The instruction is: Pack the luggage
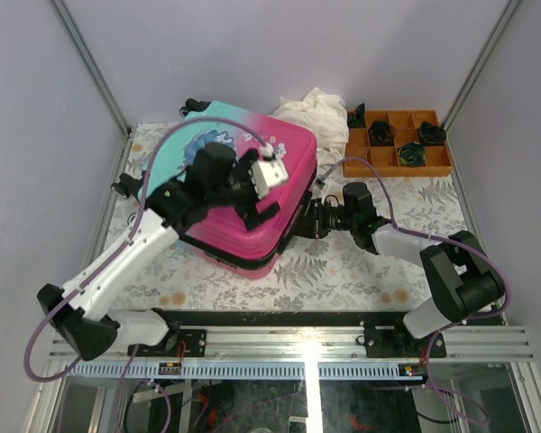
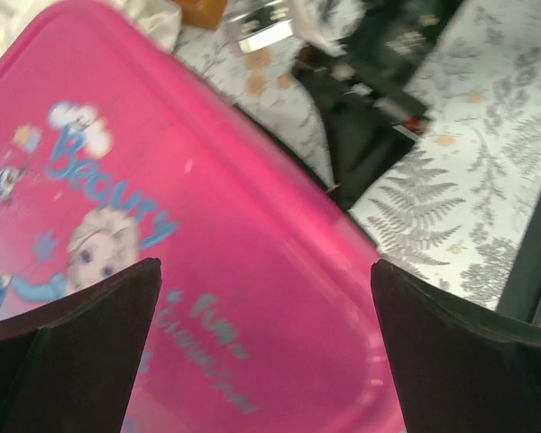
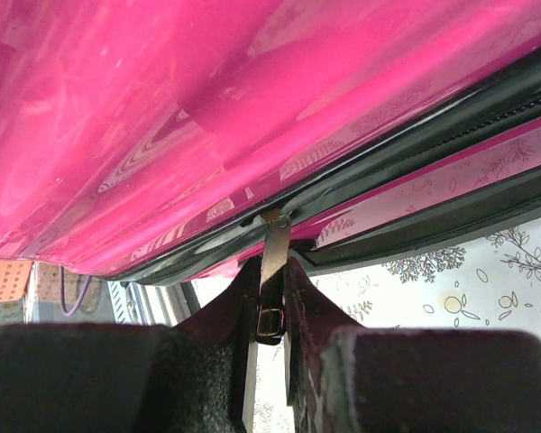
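Pink luggage (image 1: 293,162) lies closed on leaf-print surface (image 1: 343,262). Left claw (image 2: 263,266) spread over printed lid. Right claw (image 3: 270,268) pinching zipper pull (image 3: 274,236) at side seam.

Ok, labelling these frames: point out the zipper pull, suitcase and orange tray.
zipper pull (image 3: 272,262), right wrist view, metal tab between the fingers (image 3: 225,343).
suitcase (image 1: 296,149), top external view, pink part of the lid.
orange tray (image 1: 388,169), top external view, near rim.

bright, even light with soft shadows; left wrist view blurred, sheen on the luggage (image 3: 162,108).
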Motion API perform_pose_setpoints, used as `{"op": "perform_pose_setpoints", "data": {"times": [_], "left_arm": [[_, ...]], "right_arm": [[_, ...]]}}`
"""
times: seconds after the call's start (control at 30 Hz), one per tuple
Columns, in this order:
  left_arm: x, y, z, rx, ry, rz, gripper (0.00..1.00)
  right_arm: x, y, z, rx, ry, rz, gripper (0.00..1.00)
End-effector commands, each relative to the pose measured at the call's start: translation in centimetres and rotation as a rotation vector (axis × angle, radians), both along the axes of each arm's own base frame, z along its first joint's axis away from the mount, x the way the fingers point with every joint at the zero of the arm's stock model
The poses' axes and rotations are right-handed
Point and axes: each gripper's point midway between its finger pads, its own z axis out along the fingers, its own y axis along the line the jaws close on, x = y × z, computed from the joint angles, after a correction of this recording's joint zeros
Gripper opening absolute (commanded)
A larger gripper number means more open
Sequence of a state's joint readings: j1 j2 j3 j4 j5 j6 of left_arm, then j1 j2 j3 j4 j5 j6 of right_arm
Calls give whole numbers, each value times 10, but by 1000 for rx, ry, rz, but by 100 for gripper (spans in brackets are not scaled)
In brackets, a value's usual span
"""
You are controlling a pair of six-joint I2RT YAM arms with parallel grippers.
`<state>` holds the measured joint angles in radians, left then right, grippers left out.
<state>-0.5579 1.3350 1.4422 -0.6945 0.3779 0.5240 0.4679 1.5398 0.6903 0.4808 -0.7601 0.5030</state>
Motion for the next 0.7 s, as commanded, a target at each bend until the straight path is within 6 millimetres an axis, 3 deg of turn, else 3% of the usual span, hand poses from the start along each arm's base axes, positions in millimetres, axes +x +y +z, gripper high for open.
{"op": "perform_pose_setpoints", "data": {"times": [0.0, 0.17, 0.37, 0.67], "left_arm": [[-2, -10, -4, 92, -146, 116, 98], [-3, -19, -26, 194, -198, 110, 98], [-12, -13, -54, 354, -274, 63, 97], [-51, 15, -98, 469, -160, -62, 85]], "right_arm": [[-9, 13, 23, 61, -62, 70, 0], [-5, 11, 22, 37, -76, 56, 0], [8, 1, 18, -5, -86, 13, 0], [60, -55, 22, -39, -123, -114, 0]]}}
